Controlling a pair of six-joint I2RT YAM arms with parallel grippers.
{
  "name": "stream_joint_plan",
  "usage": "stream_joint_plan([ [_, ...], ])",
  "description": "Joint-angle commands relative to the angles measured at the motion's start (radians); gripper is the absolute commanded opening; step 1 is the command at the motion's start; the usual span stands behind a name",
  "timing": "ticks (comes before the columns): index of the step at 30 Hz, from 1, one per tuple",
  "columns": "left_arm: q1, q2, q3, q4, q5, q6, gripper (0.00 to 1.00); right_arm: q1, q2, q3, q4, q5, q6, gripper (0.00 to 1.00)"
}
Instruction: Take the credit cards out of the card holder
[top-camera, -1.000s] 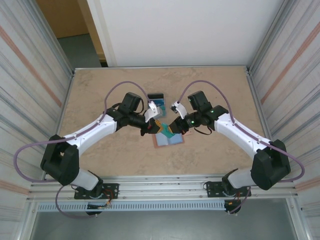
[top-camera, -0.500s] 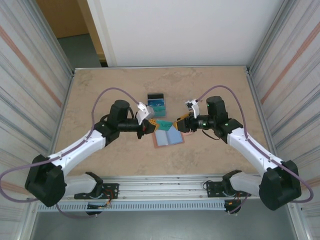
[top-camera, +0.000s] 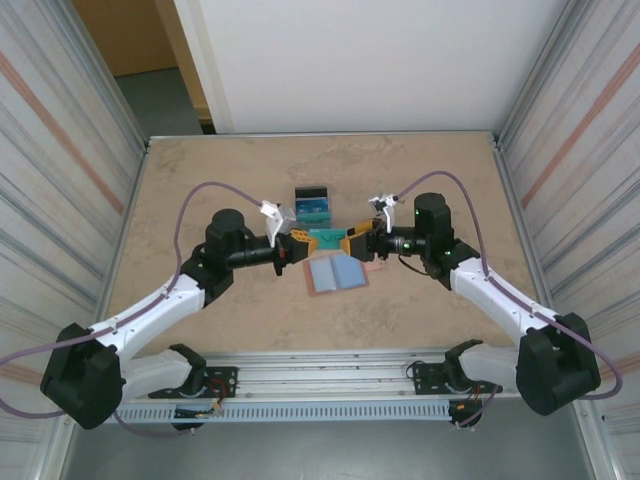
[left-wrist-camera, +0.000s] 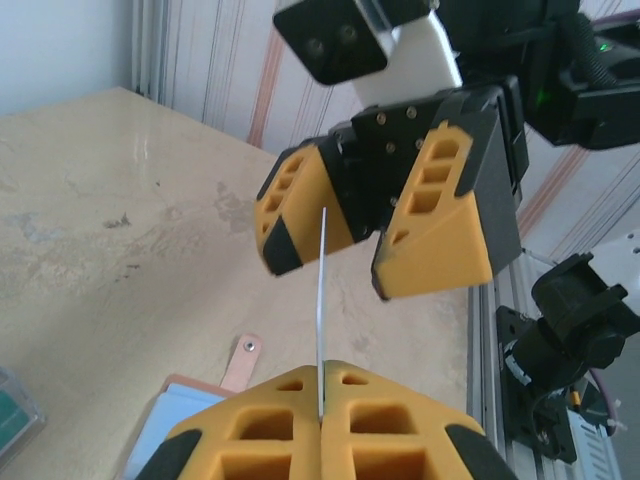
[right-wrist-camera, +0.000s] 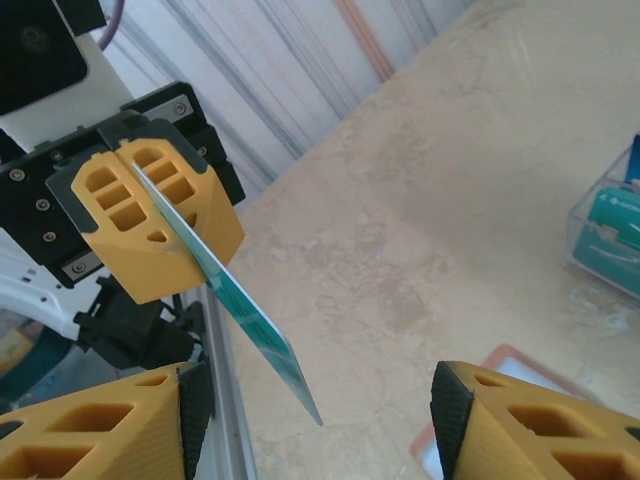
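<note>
We find the left fingers (left-wrist-camera: 250, 440) shut on a teal credit card (top-camera: 325, 238) held above the open card holder (top-camera: 335, 274), the right fingers (right-wrist-camera: 530, 420) wide apart astride its free end; we advise withdrawing it straight, avoiding scraping.

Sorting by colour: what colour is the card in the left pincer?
The card is teal, clearest in the right wrist view.

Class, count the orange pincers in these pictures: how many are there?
2. The left pincer is shut on a teal card; the right pincer stands open, facing it.
</note>
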Motion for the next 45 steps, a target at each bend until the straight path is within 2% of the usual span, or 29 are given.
stream_joint_plan([
  [1, -0.003, -0.012, -0.014, 0.099, 0.027, -0.060, 0.00, 0.023, 0.024, 0.024, 0.068, -0.061, 0.025, 0.61],
  [5, -0.002, -0.003, -0.009, 0.125, 0.048, -0.077, 0.00, 0.037, 0.044, 0.033, 0.089, -0.075, 0.029, 0.57],
  [10, -0.003, -0.001, -0.003, 0.107, 0.051, -0.073, 0.00, 0.050, 0.058, 0.048, 0.108, -0.099, 0.043, 0.27],
  [17, -0.003, -0.009, 0.009, 0.035, 0.042, -0.038, 0.01, 0.051, 0.035, 0.067, 0.055, -0.091, 0.006, 0.04],
  [19, -0.002, -0.016, 0.022, -0.006, 0.035, -0.014, 0.10, 0.053, 0.025, 0.074, 0.008, -0.080, -0.023, 0.00],
  [24, -0.002, -0.031, 0.094, -0.155, -0.001, 0.062, 0.39, 0.069, 0.002, 0.118, -0.186, -0.024, -0.142, 0.00],
  [28, -0.002, -0.027, 0.173, -0.260, -0.041, 0.118, 0.52, 0.085, -0.009, 0.162, -0.327, 0.022, -0.233, 0.00],
  [31, -0.003, -0.013, 0.234, -0.342, -0.031, 0.178, 0.61, 0.089, -0.013, 0.177, -0.377, 0.037, -0.264, 0.00],
  [36, -0.003, 0.003, 0.287, -0.418, 0.000, 0.290, 0.60, 0.104, -0.019, 0.190, -0.421, 0.038, -0.301, 0.00],
  [39, -0.003, 0.043, 0.368, -0.553, 0.015, 0.390, 0.56, 0.117, -0.018, 0.201, -0.452, 0.034, -0.324, 0.00],
  [45, -0.002, 0.169, 0.531, -0.806, 0.133, 0.566, 0.49, 0.142, 0.002, 0.227, -0.490, 0.047, -0.346, 0.00],
])
